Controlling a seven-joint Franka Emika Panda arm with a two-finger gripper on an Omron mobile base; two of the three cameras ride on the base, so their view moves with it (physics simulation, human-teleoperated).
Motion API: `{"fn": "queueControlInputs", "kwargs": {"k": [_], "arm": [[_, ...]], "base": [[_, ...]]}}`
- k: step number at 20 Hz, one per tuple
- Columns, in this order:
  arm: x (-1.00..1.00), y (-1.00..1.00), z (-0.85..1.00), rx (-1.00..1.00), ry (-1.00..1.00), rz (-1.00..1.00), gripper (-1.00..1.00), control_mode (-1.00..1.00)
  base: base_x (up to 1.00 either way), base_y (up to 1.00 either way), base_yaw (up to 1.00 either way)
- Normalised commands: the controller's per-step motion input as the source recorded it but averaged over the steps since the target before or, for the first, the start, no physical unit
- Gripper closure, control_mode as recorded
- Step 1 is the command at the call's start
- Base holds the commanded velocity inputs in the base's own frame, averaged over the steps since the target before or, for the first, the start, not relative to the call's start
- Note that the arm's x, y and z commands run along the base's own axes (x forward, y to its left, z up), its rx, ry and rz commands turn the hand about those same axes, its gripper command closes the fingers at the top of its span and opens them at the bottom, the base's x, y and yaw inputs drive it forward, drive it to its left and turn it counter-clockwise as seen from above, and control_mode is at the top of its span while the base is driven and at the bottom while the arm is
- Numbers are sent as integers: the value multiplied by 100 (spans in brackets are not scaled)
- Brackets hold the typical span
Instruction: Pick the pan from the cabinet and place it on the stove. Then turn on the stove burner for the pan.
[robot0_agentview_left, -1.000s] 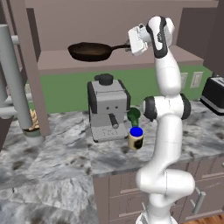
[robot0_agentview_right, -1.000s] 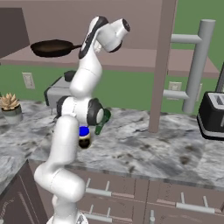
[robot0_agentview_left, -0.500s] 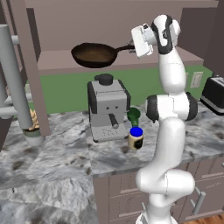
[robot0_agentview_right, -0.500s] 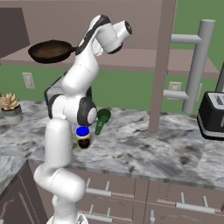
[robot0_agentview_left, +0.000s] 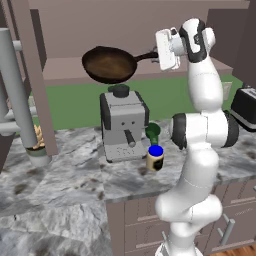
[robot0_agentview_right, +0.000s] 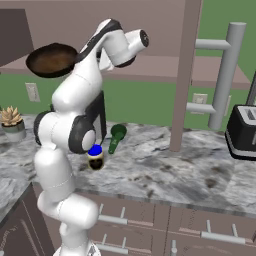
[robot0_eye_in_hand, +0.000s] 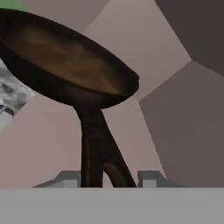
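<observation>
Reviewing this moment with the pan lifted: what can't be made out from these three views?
- Gripper fingertips: hand view, cut by the bottom edge.
- Pan handle end: left base view, behind the white hand.
- Toaster: right base view, cut by the right edge.
- Jar label: too small.

The white Franka arm (robot0_agentview_left: 200, 140) stands upright, elbow bent, its two-finger gripper (robot0_agentview_left: 161, 51) raised high and clamped on the thin dark pan handle (robot0_agentview_left: 146, 56).

1 pan (robot0_agentview_left: 109, 64), 1 coffee machine (robot0_agentview_left: 122, 125), 1 jar (robot0_agentview_left: 155, 158), 1 toaster (robot0_agentview_right: 242, 131), 1 potted plant (robot0_agentview_right: 12, 121)
</observation>
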Motion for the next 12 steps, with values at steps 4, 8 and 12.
{"fn": "queueControlInputs", "kwargs": {"k": [4, 8, 12], "arm": [[-67, 0, 0, 0, -17, -5, 100, -100], [-71, 0, -5, 0, -14, -5, 100, -100], [-78, 0, -1, 0, -13, -6, 100, -100]], "base": [[0, 0, 0], [0, 0, 0], [0, 0, 0]]}}
